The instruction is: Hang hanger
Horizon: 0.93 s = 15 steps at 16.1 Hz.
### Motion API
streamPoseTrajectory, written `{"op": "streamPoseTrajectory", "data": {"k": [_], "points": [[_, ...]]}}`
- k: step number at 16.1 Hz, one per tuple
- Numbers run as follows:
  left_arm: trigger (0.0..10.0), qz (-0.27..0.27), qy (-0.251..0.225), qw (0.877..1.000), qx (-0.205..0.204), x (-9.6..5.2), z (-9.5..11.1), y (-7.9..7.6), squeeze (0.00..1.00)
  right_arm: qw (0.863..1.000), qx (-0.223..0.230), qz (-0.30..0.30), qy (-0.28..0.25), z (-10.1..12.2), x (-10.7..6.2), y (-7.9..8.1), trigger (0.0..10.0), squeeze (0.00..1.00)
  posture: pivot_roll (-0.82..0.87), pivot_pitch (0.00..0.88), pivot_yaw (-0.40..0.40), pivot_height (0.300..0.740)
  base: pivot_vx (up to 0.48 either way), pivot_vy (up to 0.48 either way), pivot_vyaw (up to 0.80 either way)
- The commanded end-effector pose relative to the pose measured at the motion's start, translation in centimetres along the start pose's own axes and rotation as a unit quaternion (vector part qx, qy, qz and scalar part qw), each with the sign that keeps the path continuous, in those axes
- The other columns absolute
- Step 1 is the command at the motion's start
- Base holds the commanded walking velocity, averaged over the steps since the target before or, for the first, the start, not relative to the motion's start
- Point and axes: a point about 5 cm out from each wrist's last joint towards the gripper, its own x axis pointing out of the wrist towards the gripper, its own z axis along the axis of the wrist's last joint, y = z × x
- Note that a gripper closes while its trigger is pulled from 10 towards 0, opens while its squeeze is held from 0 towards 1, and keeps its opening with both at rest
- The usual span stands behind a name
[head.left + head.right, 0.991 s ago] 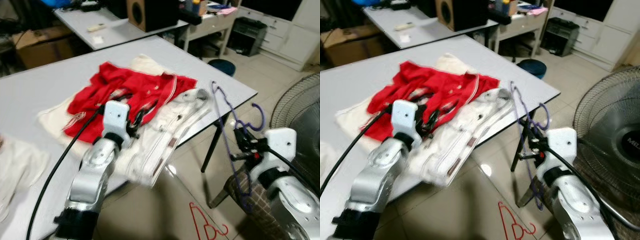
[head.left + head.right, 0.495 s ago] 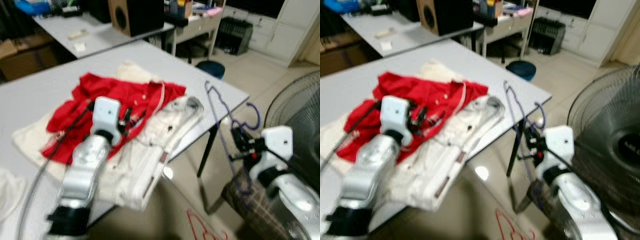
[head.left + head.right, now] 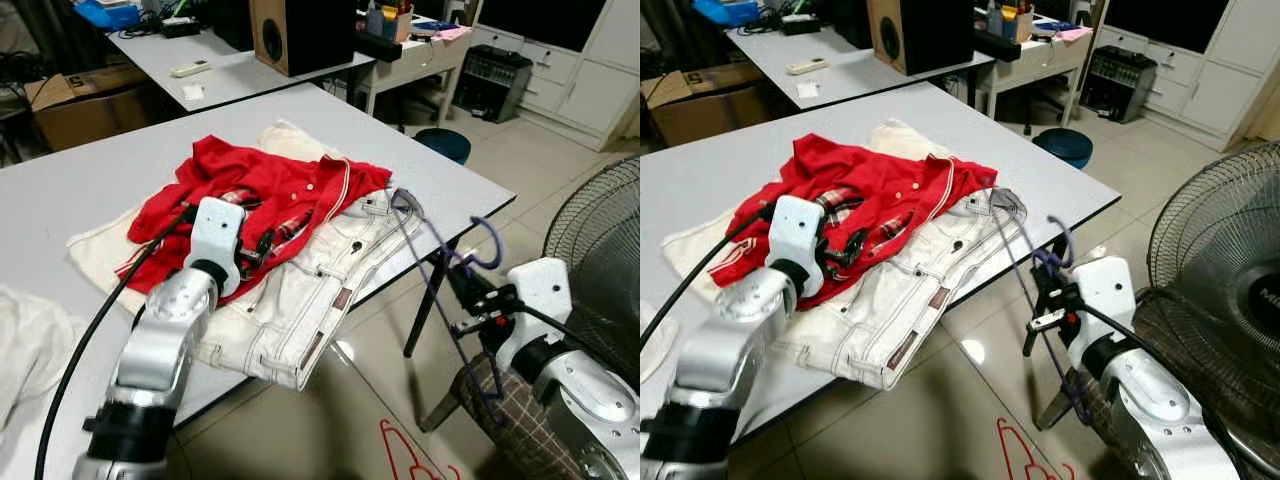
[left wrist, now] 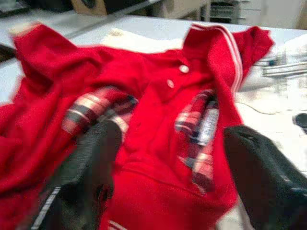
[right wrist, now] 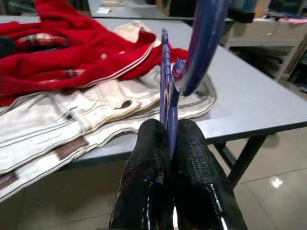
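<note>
The hanger is a thin purple wire type with a curved hook at the top. It is clamped between the two black fingers of the right gripper, off the near corner of the grey table. The frame stands roughly upright and tilted. One upper end reaches over the white garment at the table edge.

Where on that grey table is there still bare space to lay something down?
Bare tabletop lies left of the red shirt, and the far corner beyond the white jeans is free. The middle is crowded with clothes and the left gripper.
</note>
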Motion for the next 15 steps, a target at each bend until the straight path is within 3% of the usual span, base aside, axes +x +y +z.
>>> {"op": "streamPoseTrajectory", "data": {"k": [1,2,5,9,11,12,13,15], "points": [[10.0,-0.025,0.011,0.999,-0.018,0.2,-0.2,-0.5,0.00,1.000,-0.005,0.012,-0.004,0.4,-0.2,0.1,10.0,0.00,-0.05,0.027,0.023,0.740,0.000,0.000,0.00],[10.0,-0.032,0.014,0.999,-0.021,0.4,-0.2,-0.7,0.00,1.000,-0.006,0.014,-0.002,0.4,-0.3,0.1,10.0,0.00,-0.05,0.027,0.023,0.740,0.000,0.000,0.00],[10.0,0.042,0.062,0.997,0.015,1.2,-1.3,0.6,0.00,1.000,-0.014,0.023,0.005,0.4,-0.7,0.1,10.0,0.00,-0.06,0.028,0.035,0.740,0.000,0.000,0.00],[10.0,0.044,0.080,0.996,-0.002,1.1,-1.8,0.7,0.00,0.999,-0.015,0.031,0.011,0.2,-0.9,0.2,10.0,0.00,-0.06,0.027,0.031,0.740,0.000,0.000,0.00],[4.5,0.036,0.094,0.995,-0.002,1.0,-2.1,0.5,0.00,0.999,-0.017,0.035,0.012,0.2,-0.8,0.2,10.0,0.00,-0.06,0.024,0.030,0.740,0.000,0.000,0.00],[0.5,0.034,0.102,0.994,0.000,0.9,-2.3,0.4,0.00,0.999,-0.018,0.037,0.012,0.3,-0.7,0.2,10.0,0.00,-0.06,0.021,0.029,0.740,0.000,0.000,0.00],[0.0,0.035,0.106,0.994,0.001,0.7,-2.4,0.5,0.00,0.999,-0.021,0.041,0.013,0.3,-0.8,0.1,10.0,0.00,-0.06,0.018,0.029,0.740,0.000,0.000,0.00],[0.0,0.043,0.113,0.993,0.003,0.5,-2.3,0.9,0.00,0.998,-0.028,0.047,0.016,0.3,-0.9,0.0,10.0,0.00,-0.06,0.015,0.029,0.740,0.000,0.000,0.00]]}}
